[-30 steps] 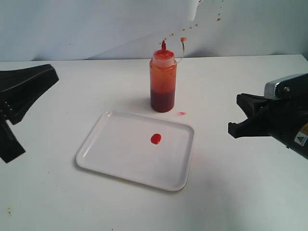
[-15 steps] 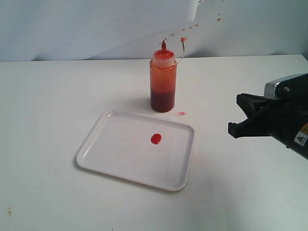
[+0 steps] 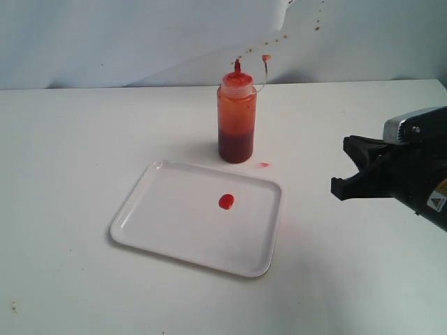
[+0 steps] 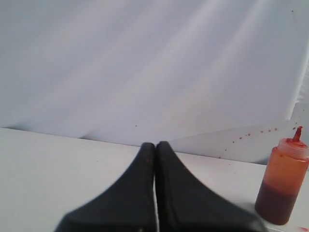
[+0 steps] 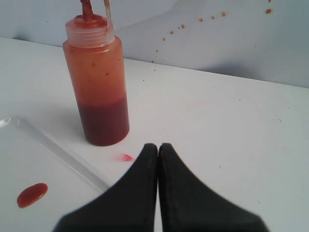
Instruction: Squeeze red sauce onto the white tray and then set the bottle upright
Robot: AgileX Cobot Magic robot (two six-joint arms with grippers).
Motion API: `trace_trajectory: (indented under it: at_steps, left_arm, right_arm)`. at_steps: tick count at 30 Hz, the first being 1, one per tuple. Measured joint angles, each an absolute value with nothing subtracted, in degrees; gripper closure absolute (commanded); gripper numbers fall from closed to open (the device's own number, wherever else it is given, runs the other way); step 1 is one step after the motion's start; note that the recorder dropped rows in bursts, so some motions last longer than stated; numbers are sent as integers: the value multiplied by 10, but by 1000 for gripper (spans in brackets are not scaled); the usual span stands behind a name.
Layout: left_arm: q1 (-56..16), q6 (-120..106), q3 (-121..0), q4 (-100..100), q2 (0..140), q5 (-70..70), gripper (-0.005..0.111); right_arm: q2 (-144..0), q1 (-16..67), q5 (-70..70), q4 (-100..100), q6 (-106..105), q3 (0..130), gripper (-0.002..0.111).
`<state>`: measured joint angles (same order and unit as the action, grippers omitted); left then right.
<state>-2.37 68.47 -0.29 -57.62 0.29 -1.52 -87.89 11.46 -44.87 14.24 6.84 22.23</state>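
- On the white tabletop, behind the tray: one translucent orange-tinted cylindrical plastic squeeze bottle, standing upright and free of both grippers. Its lower part is filled with dark red sauce. The red pointed nozzle points up, and a small tethered cap hangs just beside it.
- Near the middle of the tabletop: one flat rectangular glossy white plastic tray with rounded corners and a low raised rim, lying flat. It is close to the bottle but not touching it.
- On the tray, toward its bottle-side half: one small round glossy blob of red sauce.
- On the bare tabletop between bottle and tray rim: one tiny pale-red smear.
- On the pale backdrop behind the bottle: a scatter of small reddish specks.
- At the right edge of the exterior view: the black right gripper, well apart from bottle and tray. Its jaws are pressed together and hold nothing.
- In the left wrist view only: the black left gripper, jaws likewise clenched on nothing, with the bottle off to one side.
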Motion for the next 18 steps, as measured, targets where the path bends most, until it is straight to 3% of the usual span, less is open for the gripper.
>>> trace_trajectory:
  at_steps: [9, 14, 18]
  left_arm:
    - [-24, 641, -3, -533, 3, -19, 107]
    - [-24, 246, -3, -170, 3, -56, 107]
    - [-24, 40, -3, -19, 3, -72, 107]
  right_arm:
    - [-879, 115, -449, 142, 68, 222, 108]
    - [-879, 115, -449, 142, 68, 222, 108]
    - [-879, 115, -449, 142, 68, 222, 108]
